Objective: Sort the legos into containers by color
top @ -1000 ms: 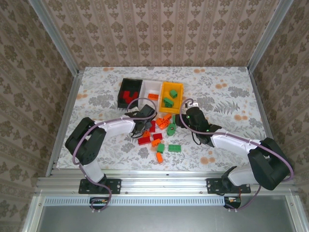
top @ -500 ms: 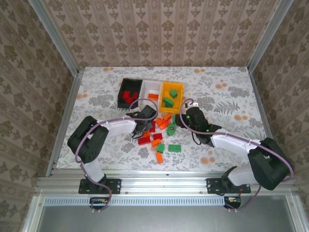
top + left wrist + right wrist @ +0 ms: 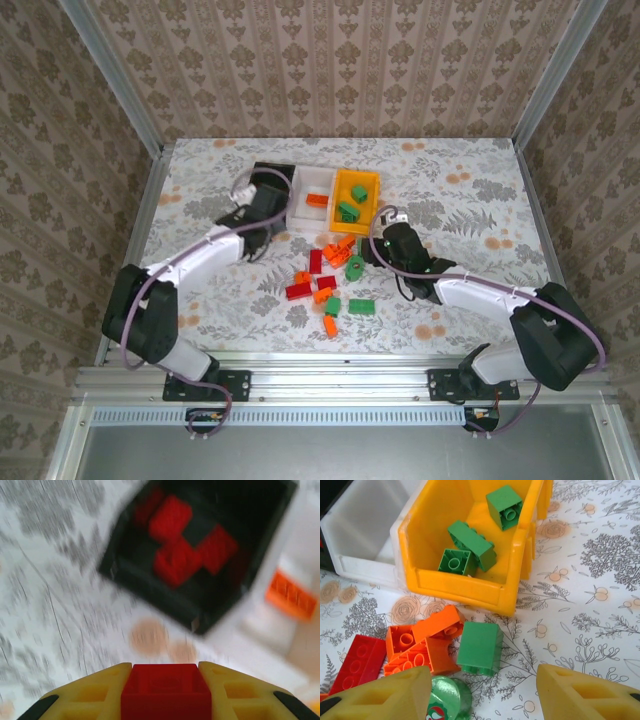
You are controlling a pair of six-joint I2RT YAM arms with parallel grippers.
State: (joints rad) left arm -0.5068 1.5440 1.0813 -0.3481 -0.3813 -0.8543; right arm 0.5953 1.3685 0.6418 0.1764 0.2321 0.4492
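Floral tabletop. Your left gripper has swung off the loose bricks, clamped on a red brick. Black bin just ahead, below. Likely next: release. Right gripper half-spread, empty, green brick just ahead.

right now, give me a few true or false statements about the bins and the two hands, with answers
1. The left hand grips a red brick. True.
2. The yellow bin holds red pieces. False: green bricks lie in it.
3. The right hand holds a green piece. False: it is open with nothing between its fingers.
4. An orange brick lies in the white bin. True.
5. The black bin is empty. False: red bricks lie in it.
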